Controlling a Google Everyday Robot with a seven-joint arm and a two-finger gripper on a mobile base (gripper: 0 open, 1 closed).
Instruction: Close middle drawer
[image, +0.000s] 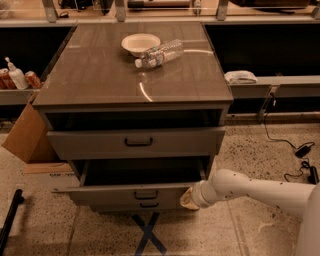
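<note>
The middle drawer (115, 196) is a wide grey-brown box with a low front and a small dark pull handle (145, 194). It stands pulled out from the cabinet, and its dark inside shows. My gripper (189, 198) is at the end of the white arm (250, 190), which comes in from the right. It rests against the right end of the middle drawer's front panel. The top drawer (137, 142), with a taller front and a wider black handle, also stands a little out. The bottom drawer front (149, 205) shows just below.
On the cabinet top (100, 75) are a white bowl (139, 43) and a plastic bottle (160, 53) lying on its side. A cardboard box (27, 137) stands at the left. Cables (300, 150) lie on the floor at the right. A blue tape X (148, 232) marks the floor in front.
</note>
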